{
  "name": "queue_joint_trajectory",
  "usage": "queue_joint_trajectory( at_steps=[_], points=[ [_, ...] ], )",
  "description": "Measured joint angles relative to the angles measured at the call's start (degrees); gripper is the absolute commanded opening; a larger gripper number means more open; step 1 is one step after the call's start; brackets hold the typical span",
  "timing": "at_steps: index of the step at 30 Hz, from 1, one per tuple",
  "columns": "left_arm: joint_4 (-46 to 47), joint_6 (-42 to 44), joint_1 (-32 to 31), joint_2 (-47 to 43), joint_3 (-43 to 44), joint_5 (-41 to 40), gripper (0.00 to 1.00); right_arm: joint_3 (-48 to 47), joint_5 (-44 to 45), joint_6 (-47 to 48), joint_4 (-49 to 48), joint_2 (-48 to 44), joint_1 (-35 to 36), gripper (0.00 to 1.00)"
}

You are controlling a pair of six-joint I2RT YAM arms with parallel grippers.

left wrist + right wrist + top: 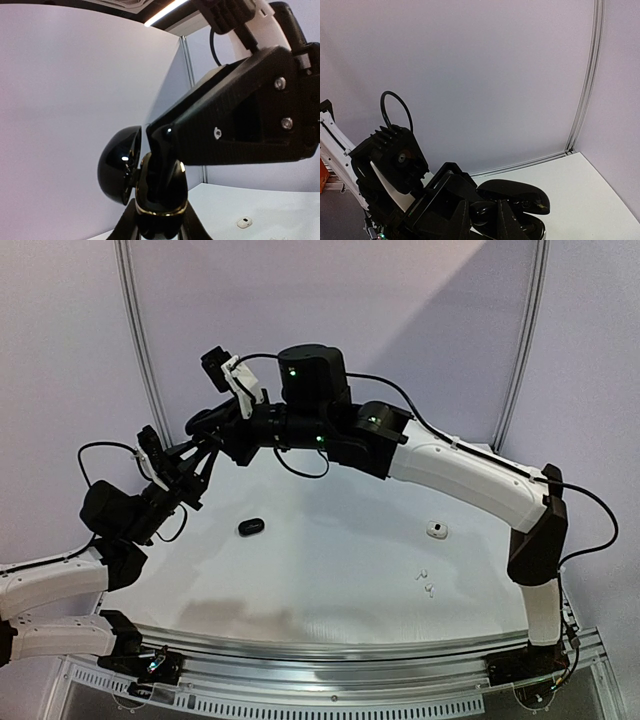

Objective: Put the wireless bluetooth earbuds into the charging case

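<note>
My left gripper (160, 227) is raised above the table's far left and is shut on a glossy black charging case (159, 197) with a gold rim. Its lid (119, 170) hangs open to the left. My right gripper (486, 220) reaches over from the right, shut on a black earbud (482, 214), and its fingertips (159, 142) press down into the case's open mouth. The right wrist view shows the lid (515, 192) standing just beyond the earbud. From the top view both grippers (210, 440) meet in mid-air, and two white earbuds (426, 581) lie on the table.
A shut black case (250, 527) lies on the white table (330, 580) left of centre. A white case (436, 530) sits to the right, above the white earbuds. Purple walls close off the back and sides.
</note>
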State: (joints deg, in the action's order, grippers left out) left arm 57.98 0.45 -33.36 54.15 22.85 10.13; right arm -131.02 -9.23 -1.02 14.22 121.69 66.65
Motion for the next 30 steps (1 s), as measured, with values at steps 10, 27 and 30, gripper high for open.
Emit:
queue_joint_trajectory(
  at_steps=[10,27,30],
  points=[
    [-0.6,0.1,0.0,0.0,0.0,0.0,0.00,-0.9,1.2,2.2,0.5,1.0,0.1,0.00],
    [-1.7,0.6,0.0,0.0,0.0,0.5,0.00,-3.0,4.7,4.4,4.2,1.7,0.6,0.18],
    [-1.8,0.5,0.0,0.0,0.0,0.5,0.00,-3.3,4.9,4.5,4.4,1.8,0.6,0.20]
  ],
)
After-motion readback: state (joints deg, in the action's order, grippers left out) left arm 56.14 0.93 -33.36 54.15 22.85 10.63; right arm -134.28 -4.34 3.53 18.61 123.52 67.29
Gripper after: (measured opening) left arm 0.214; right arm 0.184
